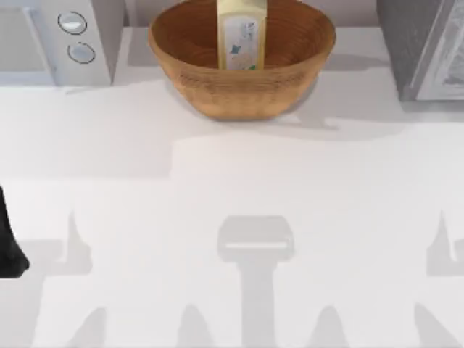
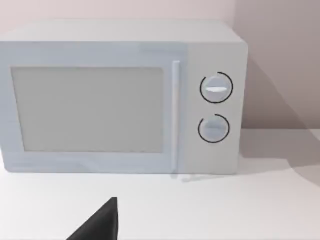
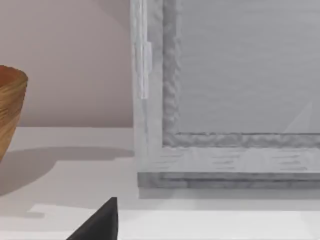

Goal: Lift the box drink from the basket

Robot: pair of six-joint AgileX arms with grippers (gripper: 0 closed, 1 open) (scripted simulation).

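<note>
Nearest the top camera lies bare white table (image 1: 232,181), crossed by grey shadows of the rig. At the far edge, about midway across, sits the basket (image 1: 243,83), a tan-brown woven bowl with ribbed rings. Inside it the box drink (image 1: 241,35) stands upright, a pale-yellow carton whose white label panel with blue and green marks faces the near side; its top runs out of the top view. A white microwave (image 1: 54,40) with two round dials stands at the far left, well apart from the basket, and a grey textured appliance (image 1: 424,47) stands at the far right.

My left arm shows as a dark shape (image 1: 11,243) at the table's left edge, near side, parked. Its wrist view faces the microwave's door and dials (image 2: 215,107). The right wrist view faces the grey appliance, with the basket's rim (image 3: 11,112) at one side. How far either gripper is parted I cannot tell, and neither has hold of anything visible.
</note>
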